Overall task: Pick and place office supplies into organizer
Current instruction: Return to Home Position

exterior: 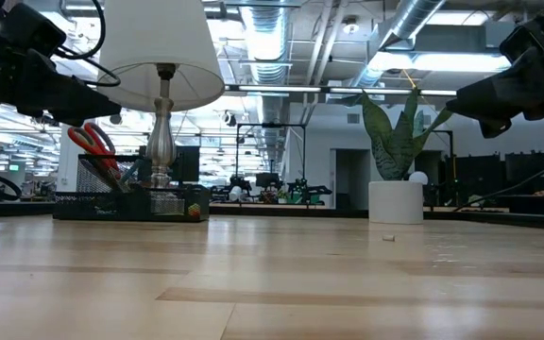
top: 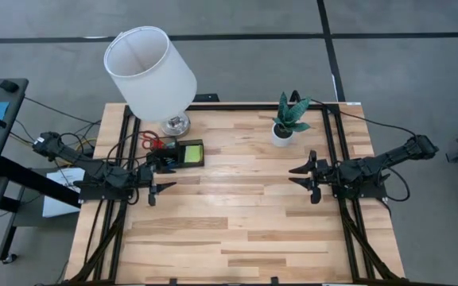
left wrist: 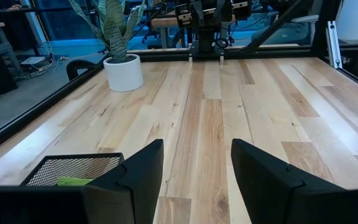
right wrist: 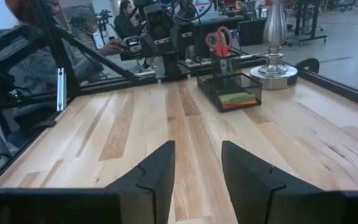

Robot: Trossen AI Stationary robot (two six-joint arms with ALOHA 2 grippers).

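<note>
Black mesh organizer (top: 183, 152) stands beside the lamp (top: 151, 70) base, red scissors (right wrist: 219, 41) upright in it. Left tool (left wrist: 196, 144), wide and empty, hovers just beside it; right tool (right wrist: 197, 144), partly open, waits opposite. Homing well likely means drawing back level, clear of mesh and lamp. Pale wood surface (top: 237, 230), open workshop behind

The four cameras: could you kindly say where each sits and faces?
High: above, straight down on the table; left arm and right arm show.
Low: tabletop level, facing lamp and plant; arms overhead.
Left wrist: left gripper open, facing plant.
Right wrist: right gripper open, facing organizer.
Both wrist views see the opposite arm.
</note>
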